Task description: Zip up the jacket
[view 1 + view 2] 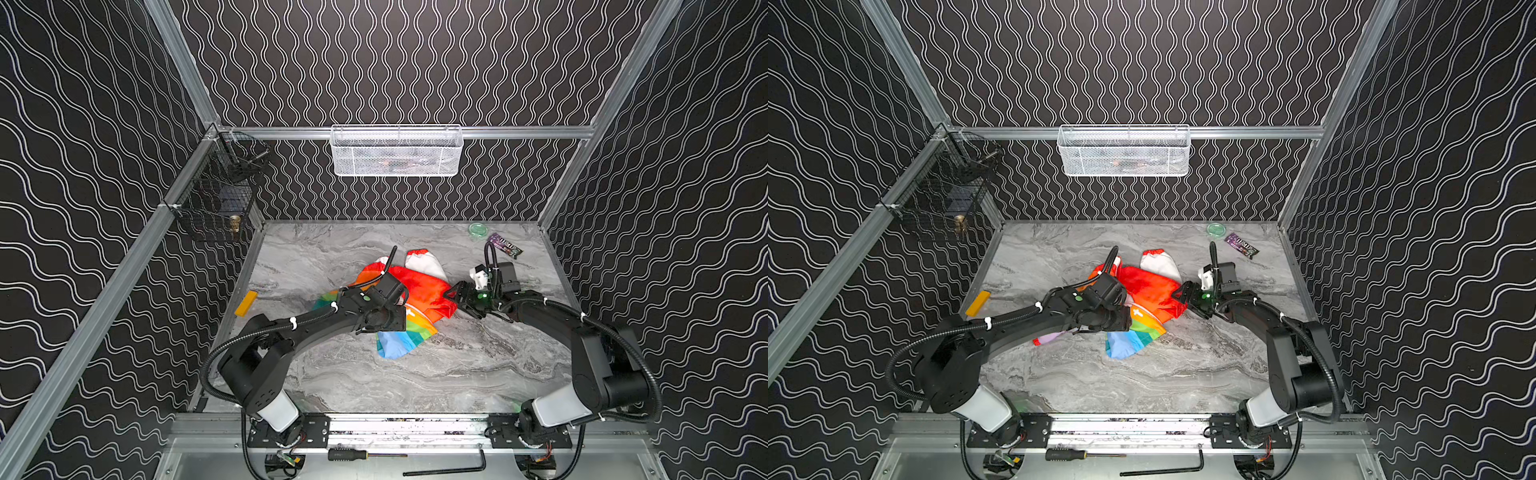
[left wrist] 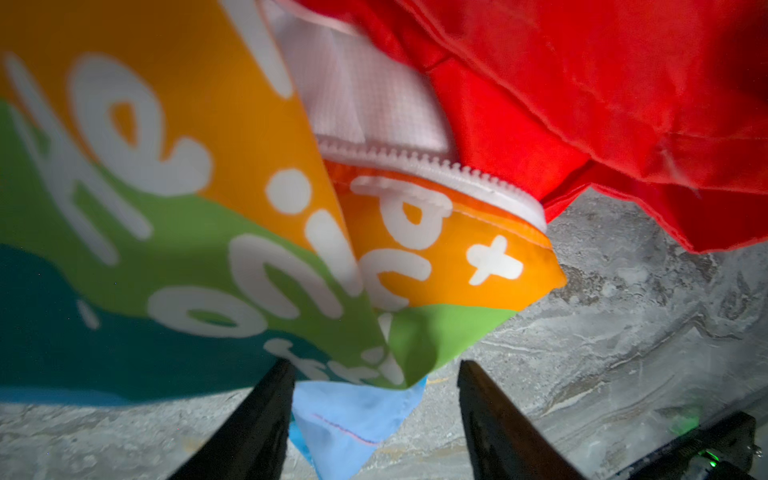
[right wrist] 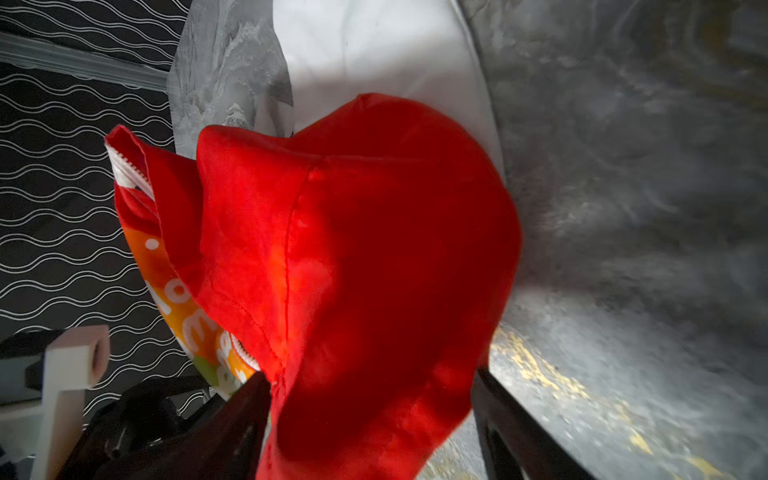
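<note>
The jacket [image 1: 419,291] [image 1: 1150,286] lies crumpled mid-table, its red hood uppermost and rainbow stripes toward the front. A white sleeve [image 1: 424,264] with a red cuff points to the back. My left gripper [image 1: 386,328] [image 2: 374,365] hovers over the striped front with its fingers apart. A light blue corner of the hem [image 2: 349,419] lies between them, loose. White zipper teeth [image 2: 436,170] run along an open orange edge. My right gripper [image 1: 455,301] [image 3: 370,374] stands wide open at the hood [image 3: 353,249], with bunched red cloth between its fingers.
An orange block [image 1: 246,303] lies near the left edge. A green lid [image 1: 478,229] and a purple wrapper [image 1: 504,245] sit at the back right. A white wire basket [image 1: 397,151] and black wire baskets [image 1: 216,208] hang on the walls. A screwdriver [image 1: 349,455] lies below the front rail.
</note>
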Tool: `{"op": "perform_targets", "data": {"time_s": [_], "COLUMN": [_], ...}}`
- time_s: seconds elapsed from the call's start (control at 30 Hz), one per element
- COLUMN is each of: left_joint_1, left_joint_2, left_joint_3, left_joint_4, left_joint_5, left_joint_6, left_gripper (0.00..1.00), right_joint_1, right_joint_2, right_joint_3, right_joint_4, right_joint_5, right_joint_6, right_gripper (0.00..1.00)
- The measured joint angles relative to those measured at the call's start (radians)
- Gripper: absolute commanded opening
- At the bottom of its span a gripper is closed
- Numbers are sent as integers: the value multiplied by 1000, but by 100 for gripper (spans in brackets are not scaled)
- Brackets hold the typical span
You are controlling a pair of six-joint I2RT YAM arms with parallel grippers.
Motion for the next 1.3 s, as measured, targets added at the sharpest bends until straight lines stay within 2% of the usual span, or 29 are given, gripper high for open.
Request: {"op": "perform_targets", "data": {"time_s": [0.13,0.23,0.4,0.73,1.0,1.3], "left_joint_1": [16,48,74,113,182,252], "left_joint_2": [5,5,-10,-119,-177,-231], "left_joint_3": [-2,0,29,53,52,19], "left_joint_4": [25,34,16,-51,-95,-109], "left_joint_5": [-12,-12,-12,-38,-42,-38], "left_joint_6": [6,17,58,124,163,189], "left_gripper": [17,1,0,0,0,0], "right_joint_1": [5,6,6,6,6,3], "right_joint_2": [40,56,44,-17,-115,-156], "right_joint_3": [15,32,50,176,317,495], "right_joint_4": [29,41,52,-34,-126,-235], "right_joint_5": [-14,-32,-41,-27,14,53], "right_joint_6": [28,38,54,14,-29,-74], "right_gripper": [38,20,1,0,0,0]}}
